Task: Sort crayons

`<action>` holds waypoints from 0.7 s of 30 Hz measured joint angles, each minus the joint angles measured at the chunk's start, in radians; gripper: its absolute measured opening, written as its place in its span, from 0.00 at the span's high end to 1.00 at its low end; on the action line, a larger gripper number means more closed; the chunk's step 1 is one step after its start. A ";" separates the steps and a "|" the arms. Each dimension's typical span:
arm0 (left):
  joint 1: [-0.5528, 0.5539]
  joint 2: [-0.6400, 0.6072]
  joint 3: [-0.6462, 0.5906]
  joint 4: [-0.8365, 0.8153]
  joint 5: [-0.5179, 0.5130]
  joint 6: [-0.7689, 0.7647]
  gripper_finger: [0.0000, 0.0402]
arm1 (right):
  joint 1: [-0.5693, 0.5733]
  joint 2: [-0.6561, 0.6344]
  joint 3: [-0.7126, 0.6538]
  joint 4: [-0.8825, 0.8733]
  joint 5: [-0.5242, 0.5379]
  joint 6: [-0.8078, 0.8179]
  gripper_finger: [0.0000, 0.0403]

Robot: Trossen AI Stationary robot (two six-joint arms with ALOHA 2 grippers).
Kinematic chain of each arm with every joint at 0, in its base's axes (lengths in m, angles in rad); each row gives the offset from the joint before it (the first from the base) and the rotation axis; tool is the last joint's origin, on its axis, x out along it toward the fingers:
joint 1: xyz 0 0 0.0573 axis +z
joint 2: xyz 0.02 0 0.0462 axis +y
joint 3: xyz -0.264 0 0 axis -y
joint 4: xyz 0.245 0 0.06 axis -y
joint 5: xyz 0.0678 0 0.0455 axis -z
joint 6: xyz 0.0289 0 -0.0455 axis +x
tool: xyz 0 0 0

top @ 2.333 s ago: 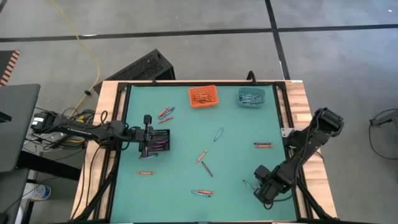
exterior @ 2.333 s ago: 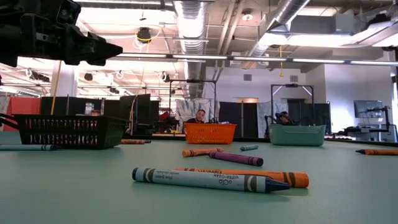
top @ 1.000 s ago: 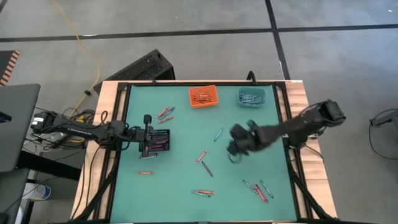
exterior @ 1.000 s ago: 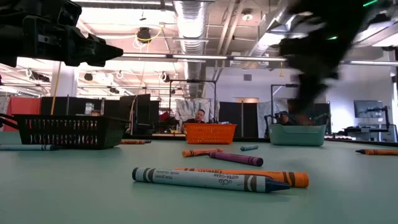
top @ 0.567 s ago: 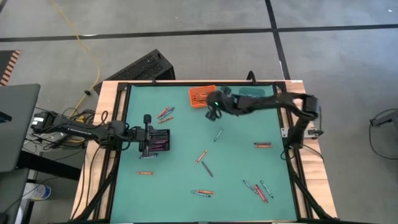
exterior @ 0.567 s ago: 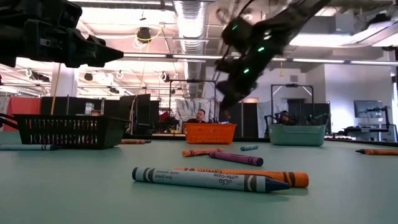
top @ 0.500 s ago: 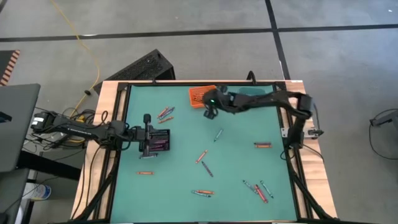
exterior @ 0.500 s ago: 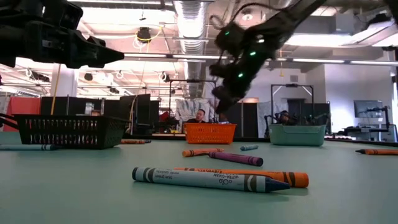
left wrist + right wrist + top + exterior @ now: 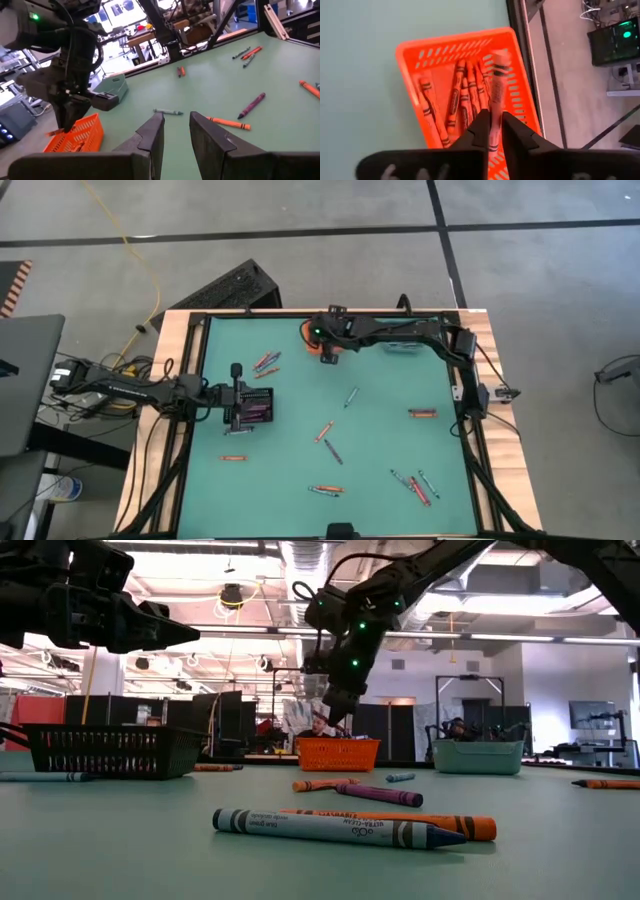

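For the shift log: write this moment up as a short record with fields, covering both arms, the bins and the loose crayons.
right gripper: over the orange bin, an orange crayon between its fingers, pointing into the bin
left gripper: fingers parted, nothing between them, over the black bin
orange bin contents: several orange crayons
teal bin: at the far edge, partly hidden under the right arm
loose crayons: scattered across the green mat

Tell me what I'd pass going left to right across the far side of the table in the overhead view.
Loose crayons → right gripper over the orange bin → teal bin.
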 joint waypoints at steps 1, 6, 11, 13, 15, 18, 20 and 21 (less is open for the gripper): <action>0.000 0.000 0.000 0.000 -0.004 0.000 0.80 | 0.000 0.000 0.001 0.005 0.000 -0.001 0.86; 0.000 0.000 0.000 0.000 -0.005 -0.002 0.80 | -0.008 -0.009 0.002 -0.011 0.037 -0.001 0.78; 0.000 0.000 0.000 0.001 -0.005 -0.007 0.80 | 0.013 -0.041 0.005 -0.057 0.058 0.009 0.75; 0.000 0.000 0.000 0.001 -0.005 -0.007 0.80 | 0.038 -0.066 0.019 -0.135 0.052 0.060 0.75; 0.000 0.000 0.000 0.000 -0.007 -0.007 0.80 | 0.072 -0.101 0.042 -0.197 0.038 0.137 0.75; 0.000 0.000 0.000 0.000 -0.010 -0.007 0.80 | 0.139 -0.163 0.063 -0.325 -0.031 0.291 0.75; 0.001 0.000 0.000 0.001 -0.010 -0.007 0.80 | 0.191 -0.203 0.064 -0.409 -0.126 0.401 0.75; 0.001 0.000 0.000 0.001 -0.010 -0.007 0.80 | 0.219 -0.224 0.064 -0.456 -0.179 0.454 0.75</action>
